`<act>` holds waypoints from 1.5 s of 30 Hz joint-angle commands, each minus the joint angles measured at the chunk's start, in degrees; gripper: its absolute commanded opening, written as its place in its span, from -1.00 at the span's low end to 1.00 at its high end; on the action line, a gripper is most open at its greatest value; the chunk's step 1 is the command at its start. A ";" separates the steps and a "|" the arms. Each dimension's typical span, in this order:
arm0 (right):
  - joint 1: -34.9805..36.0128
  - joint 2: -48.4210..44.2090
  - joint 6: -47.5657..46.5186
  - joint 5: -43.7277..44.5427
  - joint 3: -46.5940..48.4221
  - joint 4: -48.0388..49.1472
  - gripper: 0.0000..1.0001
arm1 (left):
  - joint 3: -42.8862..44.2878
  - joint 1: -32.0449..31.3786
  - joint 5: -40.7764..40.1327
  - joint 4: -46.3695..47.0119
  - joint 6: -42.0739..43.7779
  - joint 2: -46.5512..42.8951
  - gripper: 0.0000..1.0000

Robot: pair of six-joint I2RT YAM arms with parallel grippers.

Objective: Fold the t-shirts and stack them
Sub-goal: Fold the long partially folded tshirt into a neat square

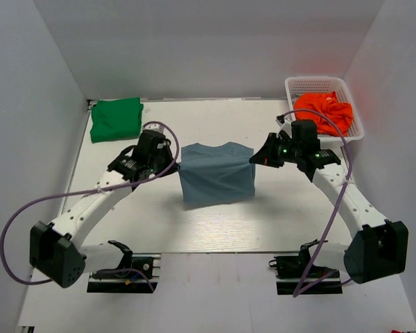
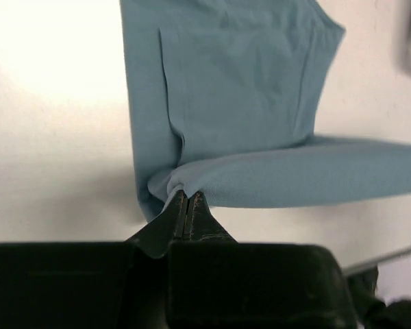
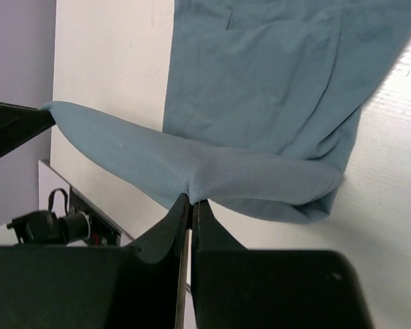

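Top view: your left gripper [image 1: 178, 164] and right gripper [image 1: 254, 159] each gripped a side edge of the slate-blue t-shirt [image 1: 217, 177] at the middle of the table [image 1: 152, 215], with the green t-shirt [image 1: 116, 118] folded at the far left corner. Left wrist view: your jaws were pinched tight on a bunched edge of blue cloth, the rest lying flat beyond. Right wrist view: your jaws were likewise closed on the raised fold's other end.
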 commanded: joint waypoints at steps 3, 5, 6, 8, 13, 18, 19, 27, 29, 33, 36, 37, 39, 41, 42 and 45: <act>-3.92 4.85 0.53 -1.03 1.74 5.78 -1.00 | 7.51 1.11 -12.51 2.65 -0.82 7.54 -1.00; -5.23 8.01 0.01 -0.50 3.75 5.61 -1.00 | 10.06 1.11 -13.84 3.18 -0.29 11.05 -1.00; -5.50 8.55 0.00 0.37 4.90 4.30 -1.00 | 10.94 1.11 -15.24 3.70 -0.29 12.37 -1.00; -6.73 11.78 -0.44 0.56 6.04 4.55 -1.00 | 13.48 1.72 -15.95 4.23 0.24 15.01 -1.00; -8.49 19.87 -0.88 -2.08 11.05 5.16 -1.00 | 20.33 3.47 -16.48 5.03 1.38 24.24 -1.00; -9.98 30.42 -1.93 -1.64 17.82 4.73 -1.00 | 28.25 5.41 -15.87 4.41 3.22 36.80 -1.00; -10.07 31.66 -2.28 -0.25 20.35 4.81 -1.00 | 30.53 5.93 -15.87 5.72 3.83 38.47 -1.00; -11.91 44.75 -0.71 7.06 27.57 8.94 -1.00 | 37.75 6.47 -7.27 21.18 12.26 51.31 -1.00; -12.01 47.66 -0.79 6.71 30.82 8.95 -1.00 | 38.80 6.47 -2.87 26.81 15.70 54.90 -1.00; -12.00 52.58 -1.23 6.88 34.61 8.15 -1.00 | 48.27 6.47 3.37 26.21 17.46 63.42 -1.00; -12.01 54.95 -1.40 8.55 34.88 8.33 -1.00 | 48.66 6.47 8.03 27.43 16.76 65.21 -1.00; -12.00 55.40 -1.67 8.56 35.40 7.89 -1.00 | 48.66 6.47 8.04 27.44 16.76 65.21 -1.00; -11.66 56.45 -2.63 8.82 35.58 6.41 -1.00 | 47.26 6.47 7.34 26.22 16.76 65.21 -1.00; -11.13 56.11 -3.07 6.29 33.22 7.27 -1.00 | 43.40 6.47 6.72 25.59 15.71 63.11 -1.00; -10.87 56.02 -2.99 5.23 31.38 7.97 -1.00 | 41.30 6.47 7.42 25.59 15.18 62.06 -1.00; -9.03 54.09 -3.25 2.67 25.77 9.74 -1.00 | 30.93 6.47 10.93 26.12 12.99 55.93 -1.00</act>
